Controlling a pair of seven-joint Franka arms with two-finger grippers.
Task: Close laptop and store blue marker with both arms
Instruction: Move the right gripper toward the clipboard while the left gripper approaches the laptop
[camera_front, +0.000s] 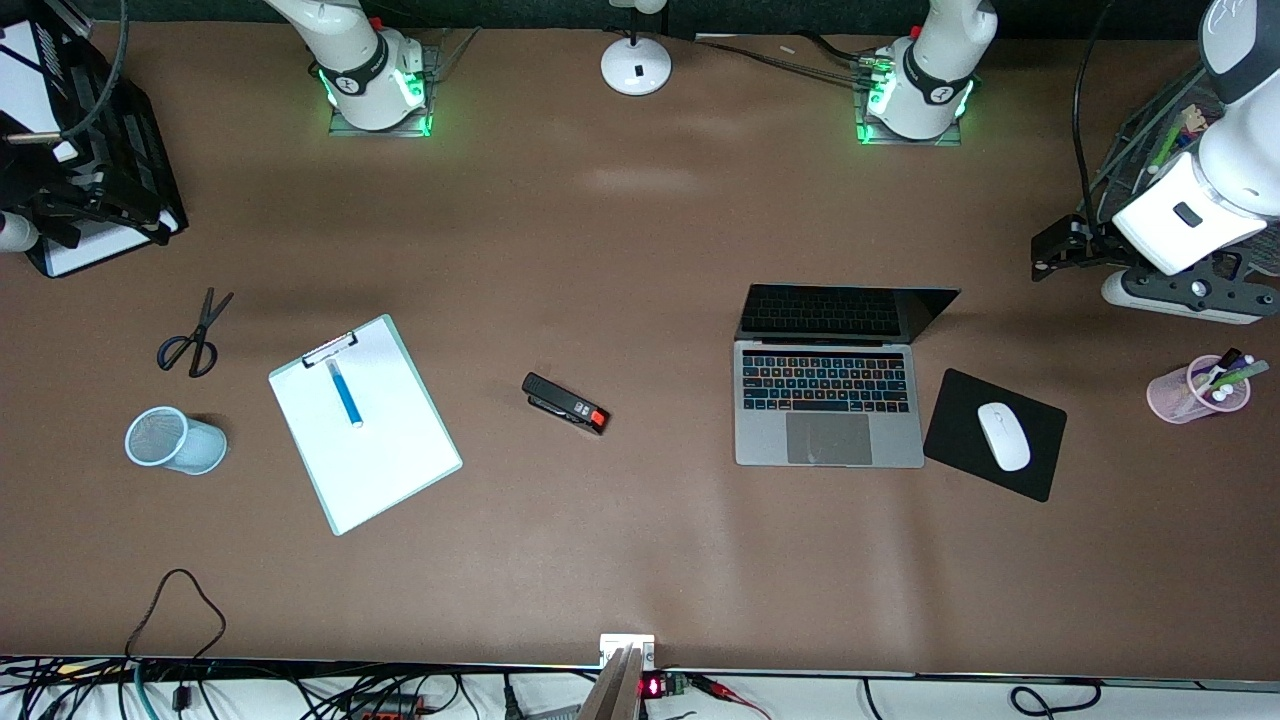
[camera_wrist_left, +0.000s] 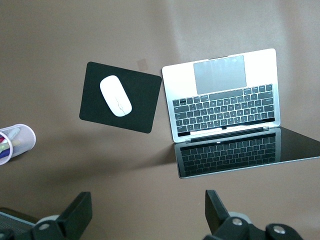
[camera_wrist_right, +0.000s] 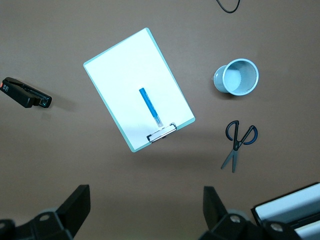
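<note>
Laptop: the slim silver-grey laptop lies open on the brown table, toward the left arm's end, screen dark, keys lit bluish.
Marker: the slim bright blue marker lies on the white sheet of a pale green clipboard, toward the right arm's end, well apart from the laptop.
Left tool: up in the air over bare table near the laptop's lid edge, fingers spread wide, holding nothing.
Right tool: over bare table near the clipboard's clip end, fingers spread wide, empty.
Beside the laptop: black mouse pad with white mouse.
Between laptop and clipboard: black stapler.
Near the clipboard: black-handled scissors and a pale blue mesh cup standing upright.
</note>
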